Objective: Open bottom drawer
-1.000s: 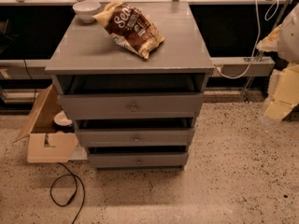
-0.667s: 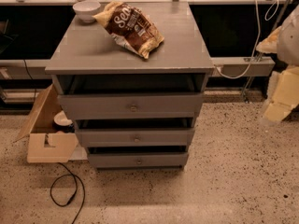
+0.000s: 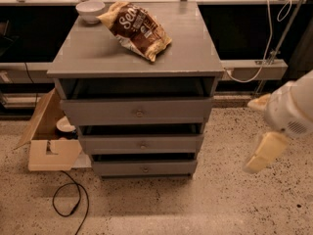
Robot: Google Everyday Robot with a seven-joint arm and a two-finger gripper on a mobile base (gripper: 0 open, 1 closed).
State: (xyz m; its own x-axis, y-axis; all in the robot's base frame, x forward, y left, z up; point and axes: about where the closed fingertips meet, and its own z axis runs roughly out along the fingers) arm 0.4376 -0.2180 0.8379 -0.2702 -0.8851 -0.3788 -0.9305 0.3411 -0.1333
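While the white-and-cream gripper hangs spread and empty at the right, the slim grey wooden bottom drawer, lowest of three, shows one round metal knob.

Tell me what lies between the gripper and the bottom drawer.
Only bare speckled floor, in the camera view; the gripper hangs right of the bottom drawer.

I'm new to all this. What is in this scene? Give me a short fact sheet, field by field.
Furniture: grey cabinet with three drawers
Bottom drawer: slimmest front, small round knob, looks closed
On the cabinet top: chip bag, white bowl
Floor, left of the cabinet: open cardboard box, looped black cable
Gripper: off to the right of the cabinet, apart from it, touching no drawer
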